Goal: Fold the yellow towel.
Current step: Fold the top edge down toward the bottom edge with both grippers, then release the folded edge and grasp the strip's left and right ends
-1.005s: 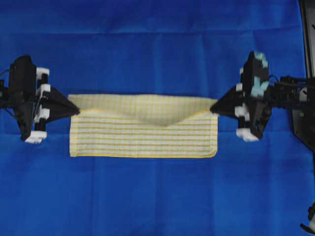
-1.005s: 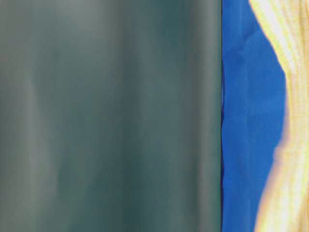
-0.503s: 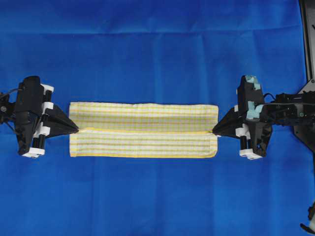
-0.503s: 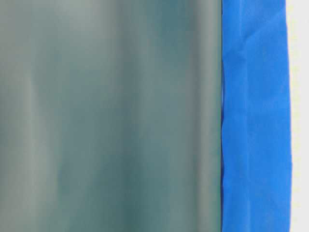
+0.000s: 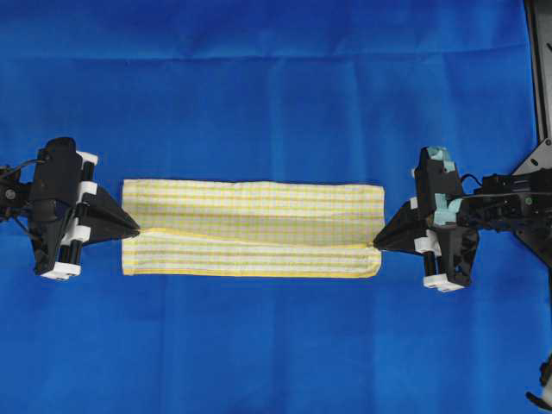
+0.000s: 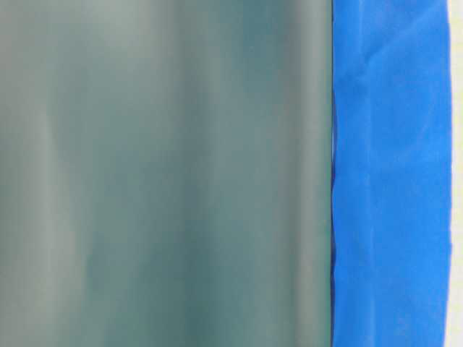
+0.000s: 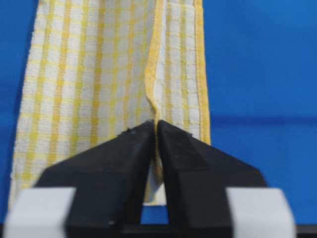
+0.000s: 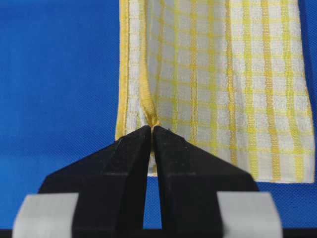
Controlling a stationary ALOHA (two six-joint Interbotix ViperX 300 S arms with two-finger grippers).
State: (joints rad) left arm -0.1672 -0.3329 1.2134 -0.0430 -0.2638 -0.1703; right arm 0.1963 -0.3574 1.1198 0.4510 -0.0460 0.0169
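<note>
The yellow towel (image 5: 250,207) lies on the blue cloth as a long band, its upper layer folded forward so the yellow hem runs along it near the middle. My left gripper (image 5: 135,231) is at the towel's left end, jaws closed on the folded hem (image 7: 153,64). My right gripper (image 5: 378,243) is at the right end, also pinching the hem (image 8: 144,74). In the wrist views each gripper (image 7: 155,124) (image 8: 152,129) has the yellow hem caught between its black tips, with only a thin slit behind them.
The large blue cloth (image 5: 276,86) covers the whole table. A black frame (image 5: 539,69) stands at the right edge. In the table-level view a blurred grey-green surface (image 6: 159,173) blocks most of the picture, leaving a strip of blue cloth (image 6: 383,173).
The lifted, sagging fold has come down but its hem is still held above the lower layer. Both grippers moved toward the front; the right one went a little further in the last half second.
</note>
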